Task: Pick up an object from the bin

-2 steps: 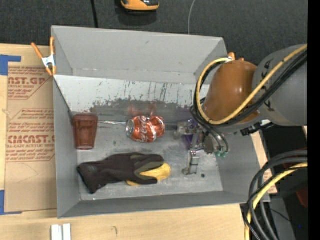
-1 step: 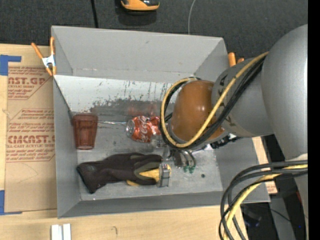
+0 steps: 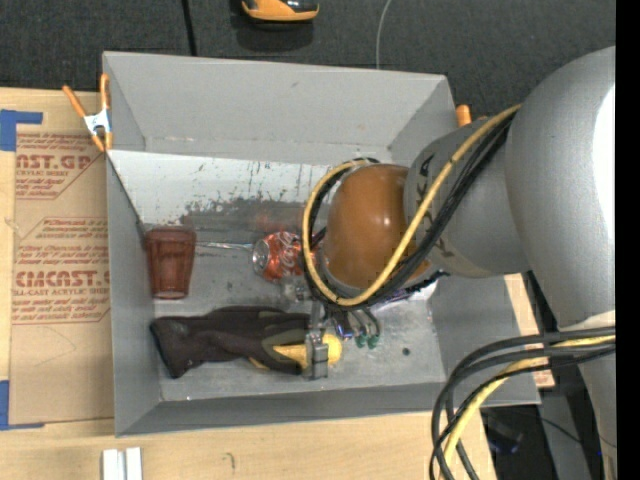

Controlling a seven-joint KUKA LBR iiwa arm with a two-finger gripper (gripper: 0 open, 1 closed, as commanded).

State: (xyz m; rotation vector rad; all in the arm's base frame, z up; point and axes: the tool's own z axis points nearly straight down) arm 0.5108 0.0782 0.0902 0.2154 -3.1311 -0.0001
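My gripper [image 3: 319, 354] reaches down below the arm's orange cover to the front of the bin. It is at the right end of a dark brown glove [image 3: 215, 335] that lies flat along the front wall. A small yellow part of the glove shows right beside the gripper tip, and a bit of yellow shows on its other side too. A crushed red soda can [image 3: 277, 254] lies just behind the gripper, near the bin's middle.
A red see-through plastic cup [image 3: 170, 261] lies at the left side of the bin. A white and purple wrapper [image 3: 425, 287] peeks out from under the arm at the right. The arm and its cables cover the bin's right part.
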